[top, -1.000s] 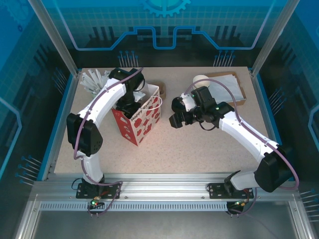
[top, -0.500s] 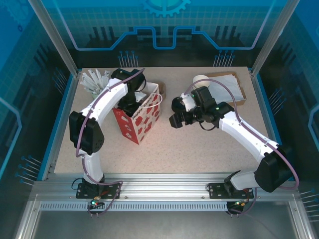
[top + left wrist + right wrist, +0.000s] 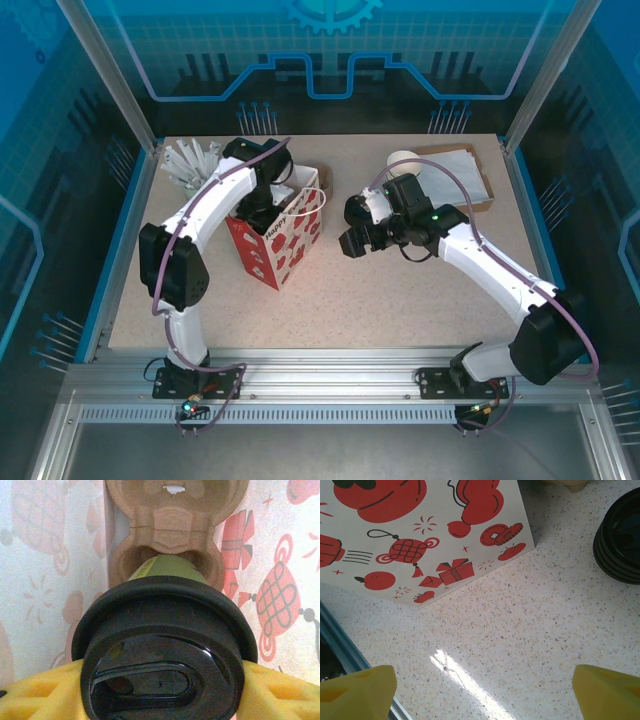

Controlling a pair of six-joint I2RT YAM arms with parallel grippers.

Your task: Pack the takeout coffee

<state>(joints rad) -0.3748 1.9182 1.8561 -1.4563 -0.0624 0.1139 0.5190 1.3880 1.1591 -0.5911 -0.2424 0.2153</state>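
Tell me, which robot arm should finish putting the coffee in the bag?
The left. Its left pincer is shut on the takeout coffee, inside the bag right by the cardboard holder. The right pincer is open and empty over the table beside the bag.

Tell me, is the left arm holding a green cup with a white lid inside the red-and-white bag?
No, the lid is black, not white; the left wrist view shows it. The rest is right: the left arm holds the green cup inside the red-and-white bag.
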